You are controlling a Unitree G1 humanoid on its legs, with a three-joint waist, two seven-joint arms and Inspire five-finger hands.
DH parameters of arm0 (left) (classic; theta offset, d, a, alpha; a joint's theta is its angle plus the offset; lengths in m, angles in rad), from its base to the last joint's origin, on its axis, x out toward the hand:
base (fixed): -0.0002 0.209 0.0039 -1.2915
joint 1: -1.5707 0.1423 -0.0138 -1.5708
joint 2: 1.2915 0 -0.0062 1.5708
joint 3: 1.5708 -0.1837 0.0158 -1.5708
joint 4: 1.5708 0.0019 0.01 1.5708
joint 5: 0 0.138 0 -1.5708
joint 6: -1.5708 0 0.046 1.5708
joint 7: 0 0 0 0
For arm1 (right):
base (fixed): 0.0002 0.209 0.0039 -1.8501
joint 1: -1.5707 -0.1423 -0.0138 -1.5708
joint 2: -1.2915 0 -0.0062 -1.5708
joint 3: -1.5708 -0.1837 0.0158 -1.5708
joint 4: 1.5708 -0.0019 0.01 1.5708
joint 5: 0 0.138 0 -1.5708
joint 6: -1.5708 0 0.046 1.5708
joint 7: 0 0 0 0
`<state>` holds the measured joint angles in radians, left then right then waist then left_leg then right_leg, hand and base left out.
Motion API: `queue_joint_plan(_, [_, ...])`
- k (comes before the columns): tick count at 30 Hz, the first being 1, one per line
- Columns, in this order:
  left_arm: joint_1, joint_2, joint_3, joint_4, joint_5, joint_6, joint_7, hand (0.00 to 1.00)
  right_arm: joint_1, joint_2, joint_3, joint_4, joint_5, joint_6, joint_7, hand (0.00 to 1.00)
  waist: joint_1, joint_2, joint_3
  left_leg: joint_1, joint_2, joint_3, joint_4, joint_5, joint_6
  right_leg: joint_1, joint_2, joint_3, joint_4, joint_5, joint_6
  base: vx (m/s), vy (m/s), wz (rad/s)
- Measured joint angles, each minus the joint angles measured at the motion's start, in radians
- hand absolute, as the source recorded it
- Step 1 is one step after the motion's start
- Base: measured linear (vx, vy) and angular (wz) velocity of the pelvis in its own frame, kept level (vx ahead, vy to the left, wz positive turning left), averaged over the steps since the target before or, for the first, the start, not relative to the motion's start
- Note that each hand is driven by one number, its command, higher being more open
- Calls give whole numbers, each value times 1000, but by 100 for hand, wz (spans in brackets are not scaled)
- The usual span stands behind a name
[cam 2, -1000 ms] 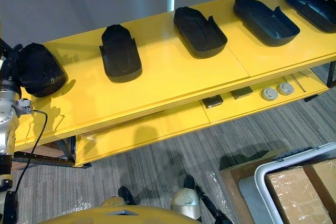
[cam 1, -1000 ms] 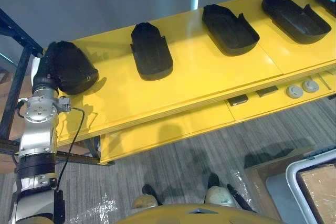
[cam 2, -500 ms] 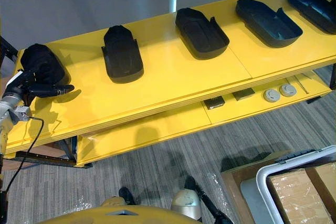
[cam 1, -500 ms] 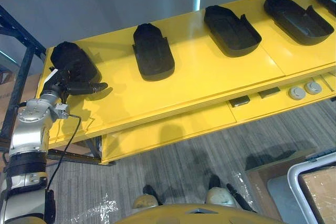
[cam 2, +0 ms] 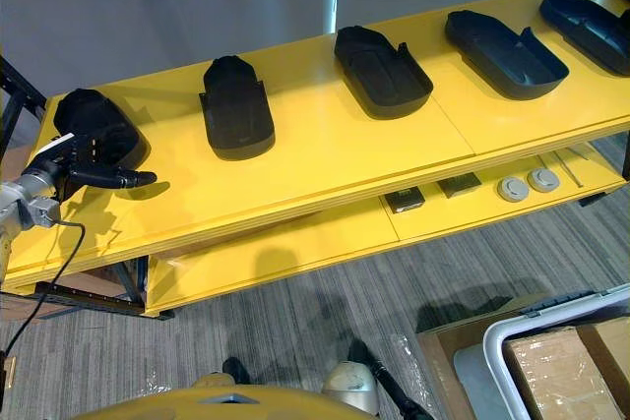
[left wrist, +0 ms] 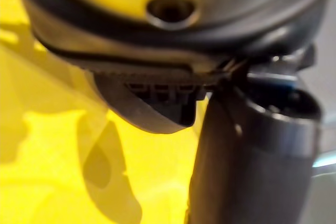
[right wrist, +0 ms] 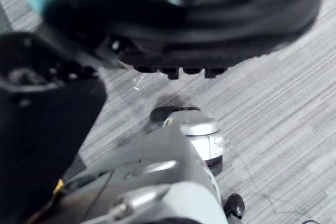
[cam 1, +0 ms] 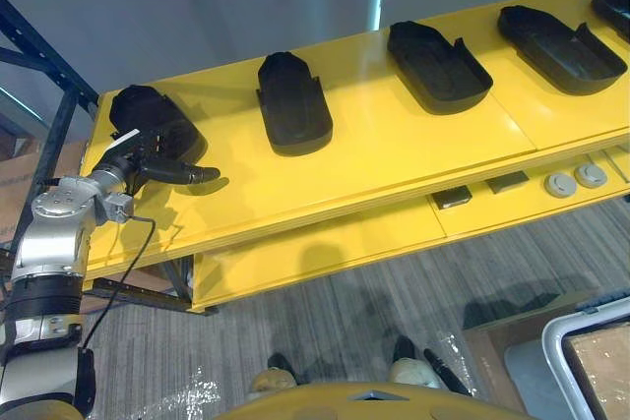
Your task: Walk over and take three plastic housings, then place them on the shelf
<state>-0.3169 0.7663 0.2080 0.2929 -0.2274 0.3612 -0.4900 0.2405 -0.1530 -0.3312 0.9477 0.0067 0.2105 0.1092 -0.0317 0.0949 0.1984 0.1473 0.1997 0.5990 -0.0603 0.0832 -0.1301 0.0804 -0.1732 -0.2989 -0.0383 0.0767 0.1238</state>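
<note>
Yellow shelf point(cam 1: 394, 159) carried a row of black plastic housings point(cam 1: 293, 115) — the leftmost housing point(cam 1: 148, 113) lay at its left end, just behind the left hand point(cam 1: 138, 156), whose fingers point(cam 1: 187, 174) stretched out straight by its near edge — clasping nothing.

The glossy yellow shelf top point(cam 1: 374, 150) carries six black moulded plastic housings in a row along its length. The first housing point(cam 1: 150, 111) sits at the left end, near the rear corner. The second housing point(cam 1: 293, 103), third housing point(cam 1: 438, 53) and fourth housing point(cam 1: 551, 34) are spaced apart toward the right end. The fifth and sixth housings are cut off at the right. The dark left hand point(cam 1: 146, 158) lies against the first housing's front side, with one digit held straight along the shelf top. The lower yellow shelf point(cam 1: 325, 243) holds two small dark blocks point(cam 1: 450, 198) and two grey round discs point(cam 1: 562, 184) near its right end.
</note>
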Motion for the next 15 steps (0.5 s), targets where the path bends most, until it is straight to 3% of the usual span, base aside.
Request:
queue_joint_plan(9, [0,9,-7,0,9,33,-33,100,-3,0,1,20,0,3,10,100,2,-7,-21,0,-1,-4,-5,3,0,5,0,-7,-2,0,0,-1,-1,1])
queue_joint_plan(11, [0,10,-7,0,9,33,-7,100,-3,0,1,20,0,3,10,100,1,-7,-22,1,-2,-5,-16,11,1,5,1,-13,-2,0,0,2,-1,5])
queue_joint_plan(15, [0,25,-7,0,-13,16,124,100,-3,0,8,20,1,2,9,100,1,-11,-24,1,-2,-6,-16,12,1,5,1,-13,-2,0,0,1,0,1])
